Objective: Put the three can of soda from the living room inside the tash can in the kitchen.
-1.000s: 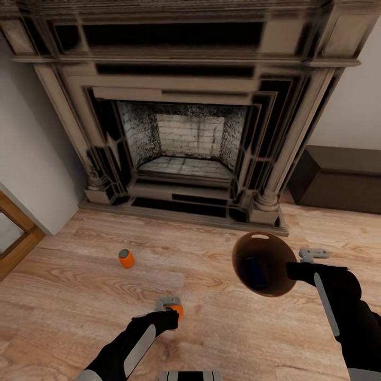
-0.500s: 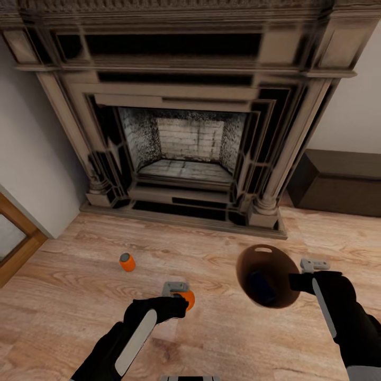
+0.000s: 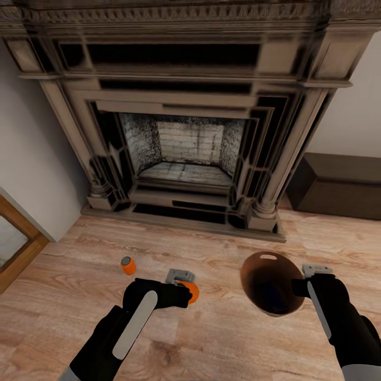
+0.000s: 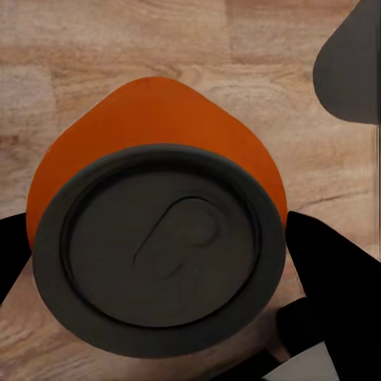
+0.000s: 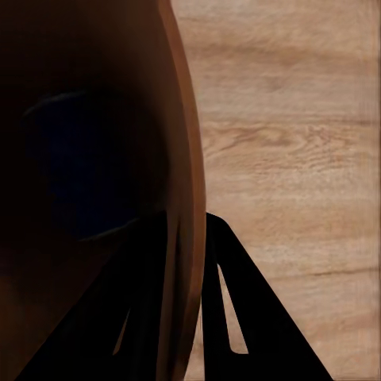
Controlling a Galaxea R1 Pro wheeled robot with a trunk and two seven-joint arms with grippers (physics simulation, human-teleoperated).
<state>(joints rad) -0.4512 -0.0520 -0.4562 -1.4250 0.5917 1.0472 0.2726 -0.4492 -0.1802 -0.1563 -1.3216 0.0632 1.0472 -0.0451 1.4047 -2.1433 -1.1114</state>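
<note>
The fireplace (image 3: pixel 185 132), a dark carved surround with a grey brick firebox, occupies the upper and centre part of the head view. The light wood plank floor (image 3: pixel 222 338) covers the lower half of the frame. A dark brown low cabinet (image 3: pixel 338 185) stands at the right edge, beside the fireplace, and a wood-framed glass door (image 3: pixel 13 246) shows at the left edge. The tash can (image 3: pixel 272 283), a round copper-brown bin with a slot handle near its rim, is at the lower right of centre, tilted so that its dark inside faces the camera. The right hand (image 3: pixel 302 287) is pinched on the bin's rim at the bin's right side; in the right wrist view the rim wall (image 5: pixel 186 198) passes between the two dark fingers (image 5: pixel 230 317), and a dark blue shape lies inside the bin, too dim to identify. The left hand (image 3: pixel 185 290) is at the lower centre of the frame, closed on an orange soda can (image 3: pixel 191 292); the left wrist view shows the grey top of this can (image 4: pixel 163 246) with a dark finger (image 4: pixel 333 294) at either side. A second orange soda can (image 3: pixel 127 265) stands upright on the floor at the lower left of centre, near the left hand but apart from it.
</note>
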